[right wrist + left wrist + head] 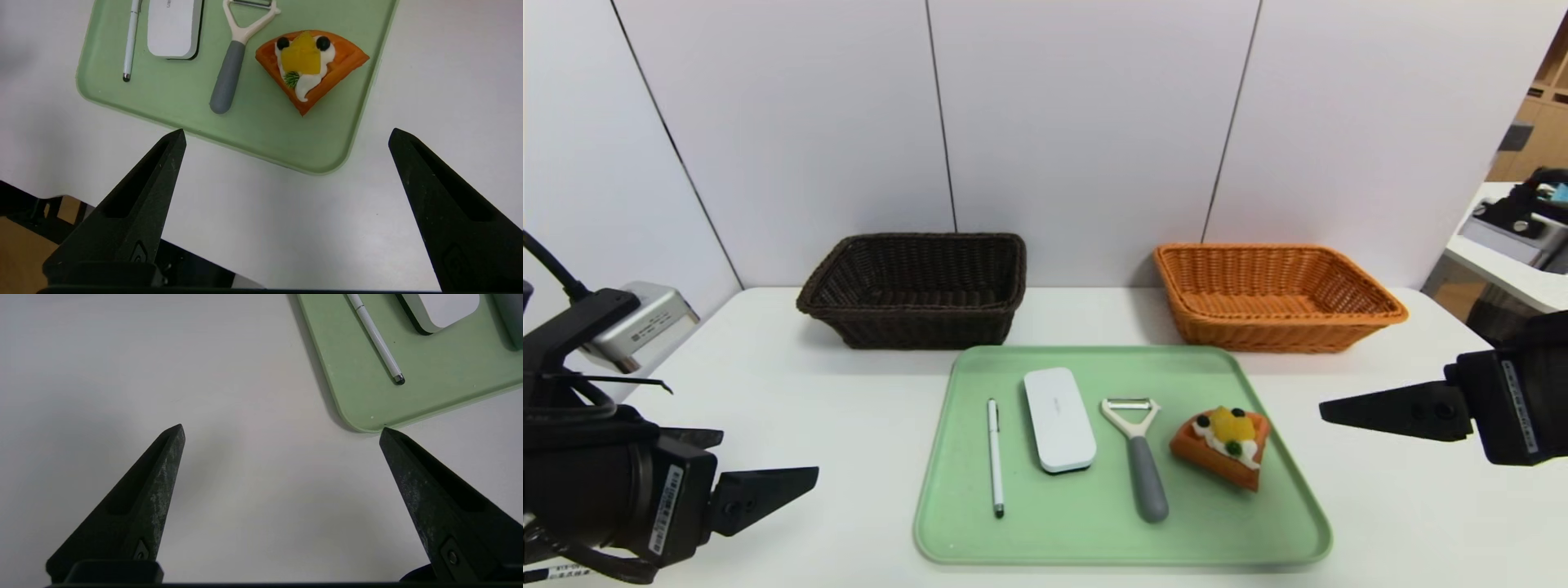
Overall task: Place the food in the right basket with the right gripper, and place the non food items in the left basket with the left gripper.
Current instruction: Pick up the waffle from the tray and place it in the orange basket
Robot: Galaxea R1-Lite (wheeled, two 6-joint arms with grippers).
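Observation:
A green tray (1258, 506) lies mid-table holding a white stylus pen (994, 456), a white flat case (1058, 418), a grey-handled peeler (1139, 453) and an orange waffle wedge with fruit and cream (1223, 447). Behind it stand a dark brown basket (915, 290) on the left and an orange basket (1274, 296) on the right, both empty. My left gripper (282, 430) hovers open over bare table left of the tray's near corner (359, 420). Right of the tray, my right gripper (286, 134) is open above the table, with the waffle (312, 67) ahead of it.
The white table (809, 392) ends at a near edge (122, 212) below the right gripper. A white wall panel rises just behind the baskets. A silver box (637, 322) sits at the far left and another workstation (1515, 237) at the far right.

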